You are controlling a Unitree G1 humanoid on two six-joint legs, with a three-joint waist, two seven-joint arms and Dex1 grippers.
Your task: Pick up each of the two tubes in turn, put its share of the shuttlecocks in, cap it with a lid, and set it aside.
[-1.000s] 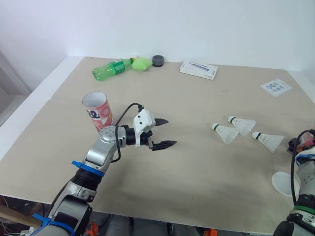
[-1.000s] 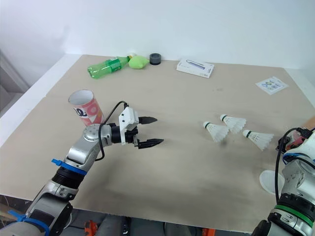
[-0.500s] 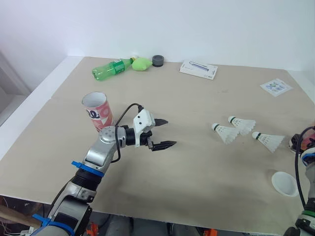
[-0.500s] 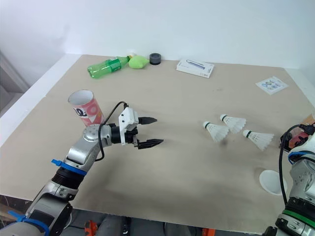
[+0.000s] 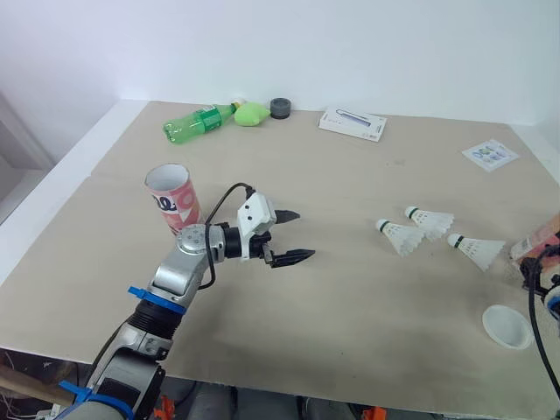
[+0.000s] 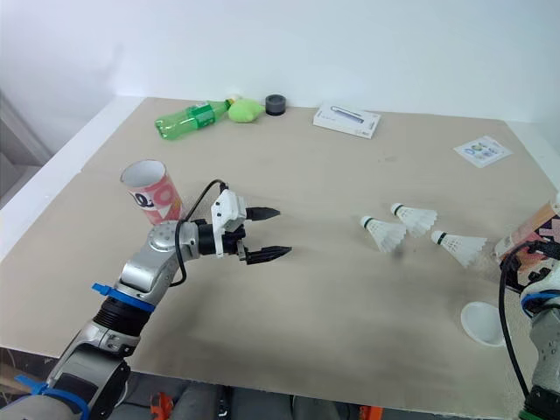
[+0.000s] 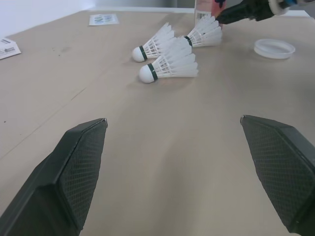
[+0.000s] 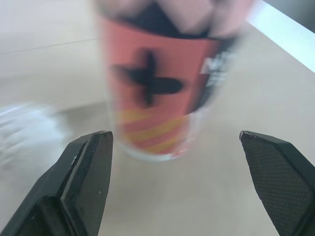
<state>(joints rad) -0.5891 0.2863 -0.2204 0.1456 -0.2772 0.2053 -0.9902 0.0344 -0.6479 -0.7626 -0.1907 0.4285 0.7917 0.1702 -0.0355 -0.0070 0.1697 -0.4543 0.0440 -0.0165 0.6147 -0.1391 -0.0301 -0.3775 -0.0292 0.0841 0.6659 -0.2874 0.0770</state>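
The right gripper [image 8: 173, 136] is released, its jaws spread wide, with the near tube [image 8: 162, 83] upright in the gap just ahead of its fingers [image 8: 88, 187] and seemingly touching neither; the tube is blurred, so its exact clearance cannot be told. That spread, I judge, comes from having let go of the tube, the gripper now backing away and leaving it standing. Just beside this gripper, toward the other arm, the lid [image 5: 507, 325] lies flat on the table [image 5: 350, 289]; a little farther out the three shuttlecocks [image 5: 429, 223] lie on their sides in a loose cluster, near enough to be fed in. The left gripper [image 5: 287, 236] is likewise released and empty; it hangs above bare table with its jaws aimed at the shuttlecocks, well apart from them, probably placed to do the picking. Behind its wrist stands the second tube [image 5: 173, 197], upright, uncapped and untouched.
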